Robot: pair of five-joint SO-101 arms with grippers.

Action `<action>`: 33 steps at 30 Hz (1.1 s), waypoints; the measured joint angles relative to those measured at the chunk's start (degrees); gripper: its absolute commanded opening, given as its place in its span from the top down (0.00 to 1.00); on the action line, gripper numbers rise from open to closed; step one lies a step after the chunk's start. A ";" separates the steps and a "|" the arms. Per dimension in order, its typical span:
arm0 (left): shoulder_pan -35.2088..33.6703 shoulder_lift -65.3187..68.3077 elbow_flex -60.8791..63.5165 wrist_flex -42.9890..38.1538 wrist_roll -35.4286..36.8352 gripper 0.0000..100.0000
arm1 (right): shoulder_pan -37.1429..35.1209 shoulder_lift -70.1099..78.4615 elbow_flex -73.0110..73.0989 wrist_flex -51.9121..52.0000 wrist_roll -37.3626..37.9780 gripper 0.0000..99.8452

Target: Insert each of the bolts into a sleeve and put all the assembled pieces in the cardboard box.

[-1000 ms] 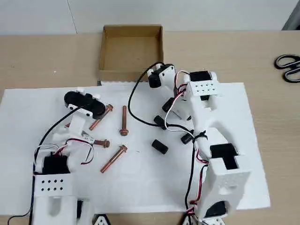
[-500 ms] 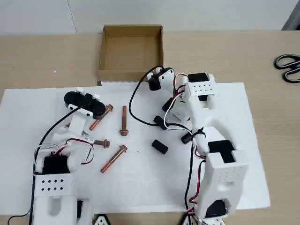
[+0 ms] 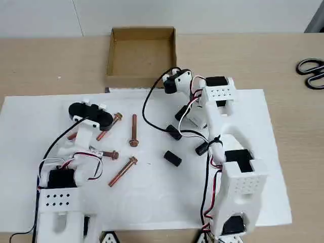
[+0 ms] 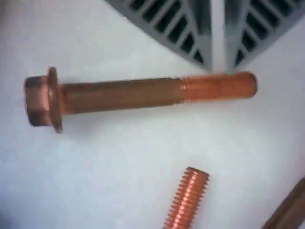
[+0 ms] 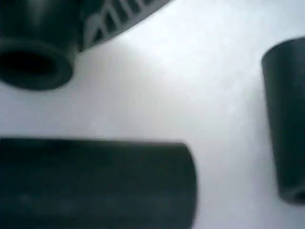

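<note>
Several copper bolts lie left of centre on the white sheet, among them one [image 3: 134, 130] pointing at the box, one [image 3: 123, 170] lying aslant and one [image 3: 109, 126] beside the left arm's wrist. Black sleeves [image 3: 172, 158] [image 3: 174, 132] [image 3: 202, 148] lie around the right arm. My left gripper [image 4: 217, 67] hovers slightly open and empty at the threaded end of a bolt [image 4: 138, 95]. The right gripper [image 3: 192, 117] hangs low among sleeves [image 5: 95, 181] [image 5: 33, 67] [image 5: 286, 119]. An open cardboard box [image 3: 142, 76] stands empty at the back.
The white sheet [image 3: 263, 126] covers the middle of a wooden table. Scissors [image 3: 311, 73] lie at the far right edge. The right arm's black cable [image 3: 147, 114] loops over the sheet between bolts and sleeves.
The right arm's wrist dipped slightly toward the box, then swung a little back to the right. Left arm, bolts and sleeves lie as before.
</note>
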 measured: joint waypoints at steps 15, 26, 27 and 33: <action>0.00 0.00 -8.35 7.30 3.43 0.99 | 0.44 -12.57 -2.55 11.69 -3.08 1.00; 0.00 24.44 -38.24 27.78 3.25 0.99 | 8.70 -23.12 -2.55 22.68 -7.21 1.00; 0.00 28.13 -42.29 29.80 3.16 0.99 | 10.02 -23.12 -2.55 22.86 -7.30 1.00; 0.53 47.12 -63.65 37.71 3.08 0.98 | 16.97 -23.21 -2.55 23.91 -7.30 1.00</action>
